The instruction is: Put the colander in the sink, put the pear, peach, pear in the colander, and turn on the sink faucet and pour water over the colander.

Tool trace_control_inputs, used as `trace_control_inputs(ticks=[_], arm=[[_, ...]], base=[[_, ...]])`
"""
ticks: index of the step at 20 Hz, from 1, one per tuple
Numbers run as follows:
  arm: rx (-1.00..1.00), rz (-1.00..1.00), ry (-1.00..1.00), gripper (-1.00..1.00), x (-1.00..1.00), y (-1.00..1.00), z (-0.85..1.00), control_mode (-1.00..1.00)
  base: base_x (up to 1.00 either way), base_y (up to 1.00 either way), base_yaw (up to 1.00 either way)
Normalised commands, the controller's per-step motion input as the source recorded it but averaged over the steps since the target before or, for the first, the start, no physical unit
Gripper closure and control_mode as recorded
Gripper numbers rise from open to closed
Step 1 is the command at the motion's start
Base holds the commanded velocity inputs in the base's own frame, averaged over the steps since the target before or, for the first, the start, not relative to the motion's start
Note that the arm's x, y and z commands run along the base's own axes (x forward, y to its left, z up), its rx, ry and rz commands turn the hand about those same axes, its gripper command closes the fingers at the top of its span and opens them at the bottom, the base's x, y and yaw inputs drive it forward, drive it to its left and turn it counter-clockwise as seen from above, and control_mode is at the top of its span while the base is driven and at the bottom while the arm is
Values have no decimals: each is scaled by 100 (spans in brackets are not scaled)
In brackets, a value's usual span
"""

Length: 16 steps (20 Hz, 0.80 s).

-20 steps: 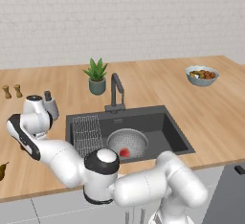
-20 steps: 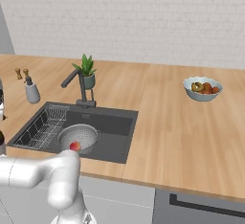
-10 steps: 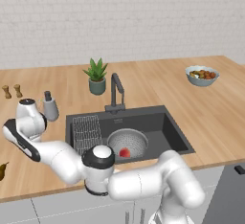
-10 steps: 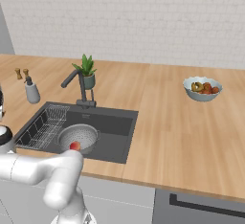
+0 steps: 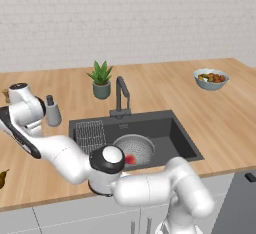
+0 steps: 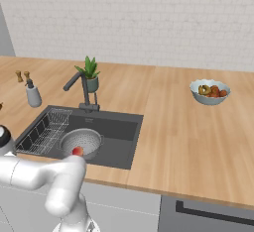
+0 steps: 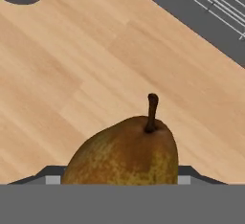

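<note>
- Since a second ago the white arm has swung further left over the wooden counter [image 5: 235, 113], its hand now past the pale-grey dispenser bottle [image 5: 53, 113].
- Hand view: a speckled brown pear [image 7: 125, 157] fills the space between the finger tips; whether the jaws grip it cannot be told.
- Red-pink round peach [image 6: 77, 150] lies in the perforated silvery colander [image 5: 134, 147] inside the dark-grey sink [image 5: 172, 130].
- No writing is legible.

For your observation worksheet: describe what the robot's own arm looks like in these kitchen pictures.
The arm is made of thick, rounded, glossy white segments with dark grey to black bands at the joints. One joint cap is a white dome ringed in black. No cables or markings show.
</note>
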Motion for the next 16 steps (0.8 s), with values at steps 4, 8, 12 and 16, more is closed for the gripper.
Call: trace_control_inputs(ticks=[4,8,12,16], arm=[[-2,-15,-19,100,-84,-100,56,-100],[0,-17,-15,100,-80,-100,32,-100],[0,-9,-15,100,-95,-100,31,-100],[4,0,-8,100,-77,-100,39,-100]], base=[[0,0,0],[0,0,0],[0,0,0],[0,0,0]])
